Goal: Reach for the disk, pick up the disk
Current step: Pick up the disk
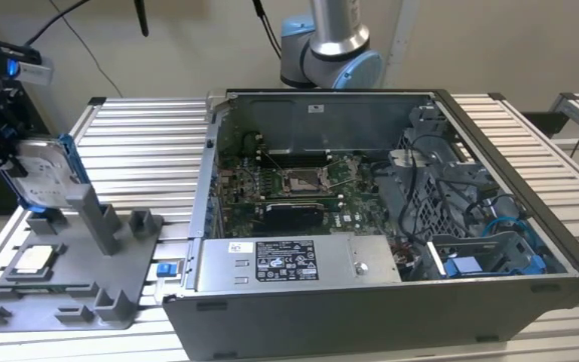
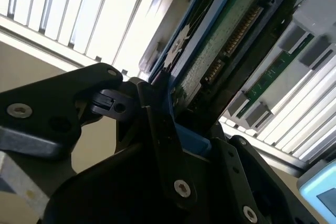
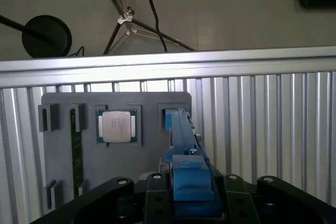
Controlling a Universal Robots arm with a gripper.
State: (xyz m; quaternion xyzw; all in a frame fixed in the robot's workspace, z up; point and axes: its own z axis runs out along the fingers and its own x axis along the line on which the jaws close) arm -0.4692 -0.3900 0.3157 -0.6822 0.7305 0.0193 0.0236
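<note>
The silver-grey rectangular hard drive in its blue plastic carrier, the disk [image 1: 40,170], stands on edge above the far end of the grey moulded fixture plate [image 1: 78,294]. The plate lies along the edge of the ribbed aluminium desk [image 1: 139,136] at the exterior view's left, close beside the open black computer case [image 1: 370,302]. The black gripper [image 3: 192,195] already has the disk. In the second wrist view its fingers [image 2: 157,114] are clamped on the blue frame from both flat sides, and the disk's long axis runs straight out from them toward the plate. The first wrist view shows the disk edge-on, beside the small square silver-topped chip [image 3: 117,126]. The disk's lower end has just cleared its slot. The gripper's body is cut off in the exterior view.
</note>
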